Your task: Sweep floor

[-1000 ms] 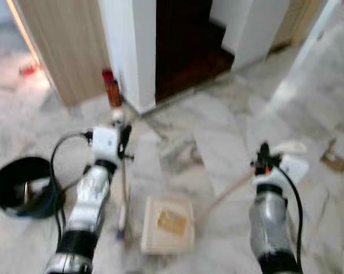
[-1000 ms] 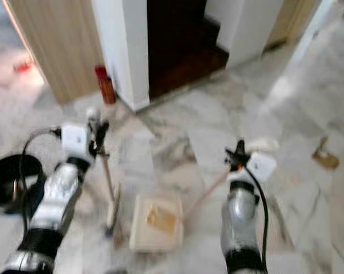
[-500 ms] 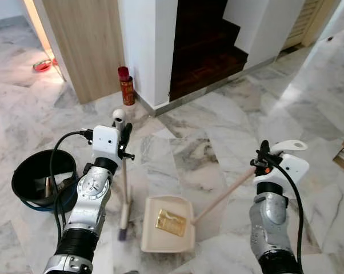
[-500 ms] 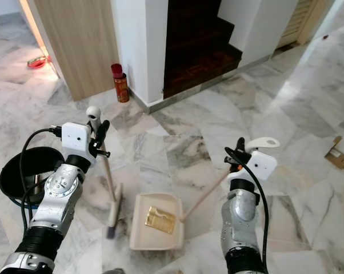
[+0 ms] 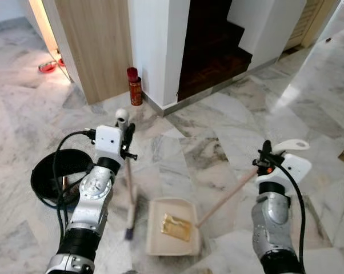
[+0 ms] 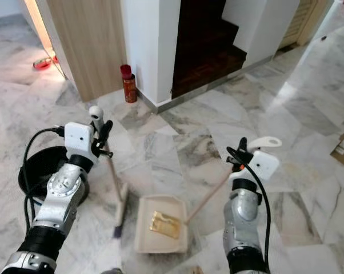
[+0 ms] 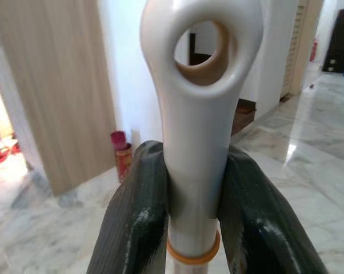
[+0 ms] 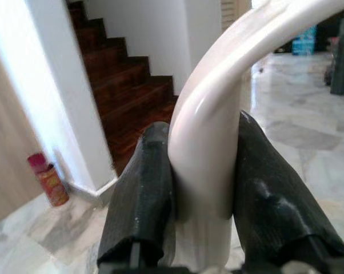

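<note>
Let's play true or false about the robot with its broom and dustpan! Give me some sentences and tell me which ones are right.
1. The left gripper is shut on the broom. True.
2. The dustpan is empty. False: a crumpled yellow-brown scrap lies in it.
3. The right gripper holds the dustpan's long handle. True.
4. The black bucket stands on the robot's right. False: it is on the floor at its left, beside the left arm.
5. The red can stands on the stairs. False: it stands on the marble floor, against the white wall corner.

Cream dustpan (image 5: 173,234), gold scrap (image 5: 176,226), grey-veined marble floor (image 5: 218,137).
</note>
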{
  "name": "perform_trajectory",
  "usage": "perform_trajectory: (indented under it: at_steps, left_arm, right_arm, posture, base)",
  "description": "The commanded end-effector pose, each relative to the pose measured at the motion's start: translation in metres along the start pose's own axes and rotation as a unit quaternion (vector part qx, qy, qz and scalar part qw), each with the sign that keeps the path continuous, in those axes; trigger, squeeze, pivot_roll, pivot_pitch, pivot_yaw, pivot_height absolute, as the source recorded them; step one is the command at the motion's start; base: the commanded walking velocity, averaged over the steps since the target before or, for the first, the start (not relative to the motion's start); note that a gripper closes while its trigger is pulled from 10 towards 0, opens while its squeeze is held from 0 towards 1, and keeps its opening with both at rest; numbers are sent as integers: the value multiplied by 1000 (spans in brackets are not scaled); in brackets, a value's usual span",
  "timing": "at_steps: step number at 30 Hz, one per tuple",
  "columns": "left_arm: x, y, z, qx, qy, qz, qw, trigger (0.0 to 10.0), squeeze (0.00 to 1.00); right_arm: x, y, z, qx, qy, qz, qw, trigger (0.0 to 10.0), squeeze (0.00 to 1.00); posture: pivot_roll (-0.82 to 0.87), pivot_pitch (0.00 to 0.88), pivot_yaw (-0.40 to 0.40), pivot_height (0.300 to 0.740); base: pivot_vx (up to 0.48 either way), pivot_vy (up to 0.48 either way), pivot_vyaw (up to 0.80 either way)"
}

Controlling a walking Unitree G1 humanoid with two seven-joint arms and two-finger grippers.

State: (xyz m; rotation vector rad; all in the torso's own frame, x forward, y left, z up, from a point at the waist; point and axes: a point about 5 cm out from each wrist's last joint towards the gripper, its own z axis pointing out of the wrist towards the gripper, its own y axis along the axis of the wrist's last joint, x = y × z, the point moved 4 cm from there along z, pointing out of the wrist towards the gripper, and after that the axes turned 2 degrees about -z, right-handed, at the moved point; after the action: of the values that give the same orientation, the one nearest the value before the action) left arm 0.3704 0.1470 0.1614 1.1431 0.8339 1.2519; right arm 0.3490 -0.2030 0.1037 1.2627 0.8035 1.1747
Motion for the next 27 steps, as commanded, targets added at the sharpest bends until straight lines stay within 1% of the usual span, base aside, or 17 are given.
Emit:
perform_trajectory:
  at_steps: [1,6,27]
  left_arm:
    - [-2,16,7,-31,-7,13,999,10000,0]
    - [-2,17,7,-31,-7,12,999,10000,0]
    - [-6,16,5,-29,-13,7,999,10000,0]
  right_arm:
    - [-2,12,4,-27,-8,11,1000,10000,0]
    - [-1,12,4,-27,-7,14,1000,10000,0]
    - [-2,11,5,-26,-9,19,999,10000,0]
  posture:
    - [195,74,-56,740]
    - [198,70,-55,740]
    - [202,73,-58,740]
  base:
    - [0,311,525]
    - [0,313,512]
    - [0,313,0]
